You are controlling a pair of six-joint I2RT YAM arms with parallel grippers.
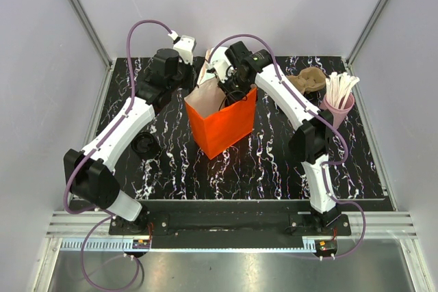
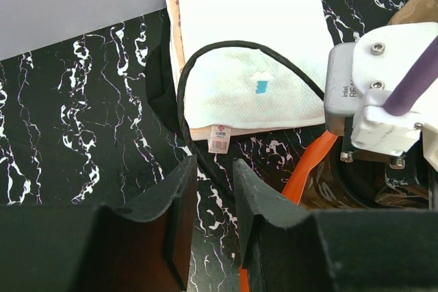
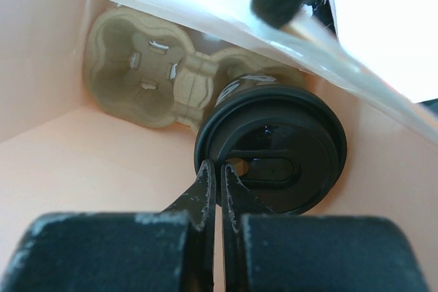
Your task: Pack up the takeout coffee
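The takeout coffee [image 3: 274, 148], a black cup under a black lid, stands inside the orange bag [image 1: 222, 128], seated in a beige pulp carrier [image 3: 147, 66]. In the top view my right arm hides it. My right gripper [image 3: 219, 169] reaches down into the bag, shut, with its tips just over the lid's near-left rim; nothing shows between them. My left gripper [image 2: 214, 169] hovers over the table at the bag's back-left corner [image 2: 311, 165]. It is open, with only marbled tabletop in the gap. A thin black loop [image 2: 198, 162] runs past its fingertips.
White napkins [image 2: 253, 46] lie behind the bag, under the black loop. A pink cup of white sticks [image 1: 339, 111] and a second pulp carrier [image 1: 308, 80] stand at the back right. A flat black disc [image 1: 146, 145] lies left of the bag, beside my left arm.
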